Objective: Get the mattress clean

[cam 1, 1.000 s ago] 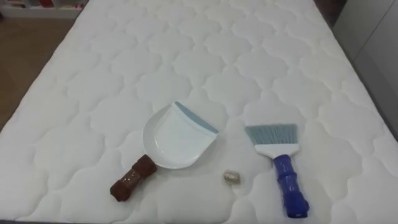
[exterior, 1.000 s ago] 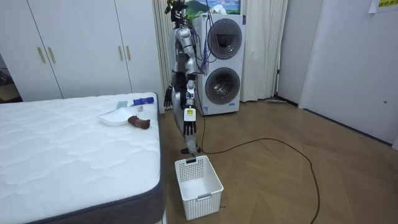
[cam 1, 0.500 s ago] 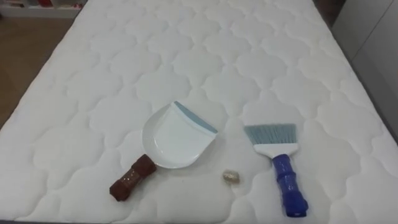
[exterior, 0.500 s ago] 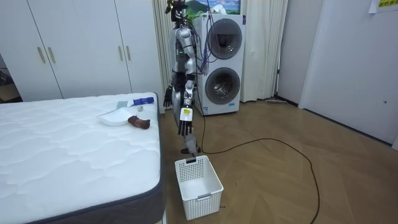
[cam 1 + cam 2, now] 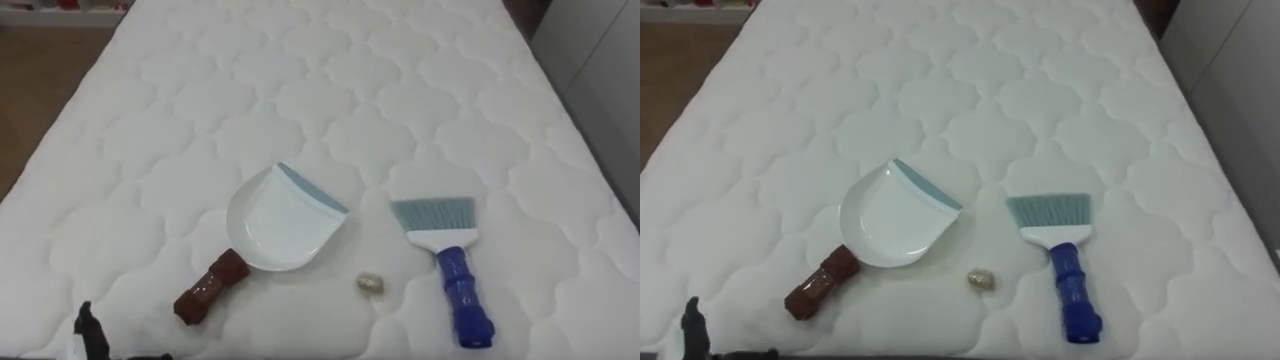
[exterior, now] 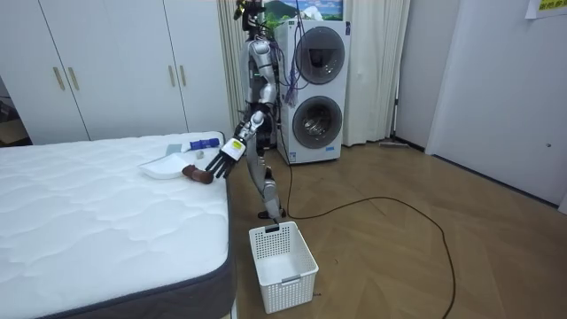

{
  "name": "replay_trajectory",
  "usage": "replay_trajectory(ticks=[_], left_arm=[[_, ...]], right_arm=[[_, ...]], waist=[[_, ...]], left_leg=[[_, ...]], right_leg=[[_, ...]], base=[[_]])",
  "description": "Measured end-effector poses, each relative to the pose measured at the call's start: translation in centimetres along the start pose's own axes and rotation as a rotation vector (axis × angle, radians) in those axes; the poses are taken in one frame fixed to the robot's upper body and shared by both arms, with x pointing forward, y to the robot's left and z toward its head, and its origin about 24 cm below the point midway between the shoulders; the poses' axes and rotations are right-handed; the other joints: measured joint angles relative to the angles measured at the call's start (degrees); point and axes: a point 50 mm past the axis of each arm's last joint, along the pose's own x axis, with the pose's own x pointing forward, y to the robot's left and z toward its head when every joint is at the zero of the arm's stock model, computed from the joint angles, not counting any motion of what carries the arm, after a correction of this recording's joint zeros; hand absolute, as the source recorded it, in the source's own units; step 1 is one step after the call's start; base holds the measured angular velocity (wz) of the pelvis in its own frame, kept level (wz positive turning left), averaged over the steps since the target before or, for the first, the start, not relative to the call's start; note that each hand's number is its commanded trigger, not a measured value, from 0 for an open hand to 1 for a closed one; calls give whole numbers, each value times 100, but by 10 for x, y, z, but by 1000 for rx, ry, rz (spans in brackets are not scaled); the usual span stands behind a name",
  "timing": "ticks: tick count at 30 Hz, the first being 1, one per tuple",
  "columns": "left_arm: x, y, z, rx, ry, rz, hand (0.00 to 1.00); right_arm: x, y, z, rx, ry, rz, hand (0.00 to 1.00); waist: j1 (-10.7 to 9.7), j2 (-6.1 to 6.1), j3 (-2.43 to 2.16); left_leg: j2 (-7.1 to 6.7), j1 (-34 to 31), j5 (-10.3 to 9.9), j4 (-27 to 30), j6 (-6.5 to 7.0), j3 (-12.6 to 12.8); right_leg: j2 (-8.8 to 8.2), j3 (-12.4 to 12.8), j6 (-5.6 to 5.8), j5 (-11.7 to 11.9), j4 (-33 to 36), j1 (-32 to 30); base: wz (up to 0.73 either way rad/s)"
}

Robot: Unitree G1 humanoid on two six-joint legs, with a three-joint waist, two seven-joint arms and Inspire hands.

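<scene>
**Q:** What surface lies before you?

**A:** A white quilted mattress, seen from its near edge, with wood floor along its left side. In the room view I stand at the bed's edge, facing it. Two stacked washing machines are behind me and a white basket is on the floor near my feet.

**Q:** Which objects rest on it?

**A:** There are three, all towards the near edge. (a) A white dustpan has its blue-grey lip turned away from me, and its brown handle slants down-left towards me. (b) A brush lies to the right, bristles pointing away and blue handle pointing at me. (c) A small beige scrap sits between the two, touching neither.

**Q:** And your hand?

**A:** My left hand is raised over the bed's edge with its fingers straight and spread, holding nothing. In the eye views its dark fingertips show at the lower left corner.

**Q:** Where do the objects lie relative to it?

**A:** The dustpan's handle is nearest. It lies up and to the right of my fingertips, close but apart from them. In the room view the hand hovers just beside that handle, on the room view's right. The scrap lies further right, and the brush is well apart at the far right.
</scene>
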Motion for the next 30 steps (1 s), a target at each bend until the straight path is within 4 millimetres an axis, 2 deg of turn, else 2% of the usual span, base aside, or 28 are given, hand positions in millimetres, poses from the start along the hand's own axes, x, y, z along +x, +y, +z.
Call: replay_trajectory(ticks=[3, 8, 15, 24, 30], left_arm=[[3, -1, 12, -22, -59, 6, 0], [5, -2, 21, -25, -92, 10, 0], [6, -5, 33, -23, -164, 21, 0], [3, -13, 37, -8, -200, -23, 0], [-1, -21, 42, 5, -233, -66, 0]], right_arm=[[0, 0, 0, 3, -6, -3, 0], [0, -1, 2, 19, -14, -1, 0], [0, -1, 3, 25, -18, 7, 0], [0, 0, 5, 39, -33, 34, 0], [0, -1, 7, 55, -43, 31, 0]], waist=[[-16, 27, -5], [-123, 51, 9], [-192, 49, 7], [-456, 44, 8], [-484, 34, -5]], left_leg=[[0, 24, 0, 3, 0, -6], [9, -3, 0, 19, 0, 19], [11, -11, 0, 21, 1, 64], [11, -40, 0, 15, 1, 79], [25, -339, 9, 46, 10, 76]], right_leg=[[-4, -6, 0, 2, -7, 56], [-6, -19, -3, 3, -2, 16], [-13, 2, -6, 5, 29, -63], [-12, 27, -6, 5, 24, -94], [-11, 22, -18, 26, 97, -386]], base=[[1], [1], [-2], [0], [-1]])
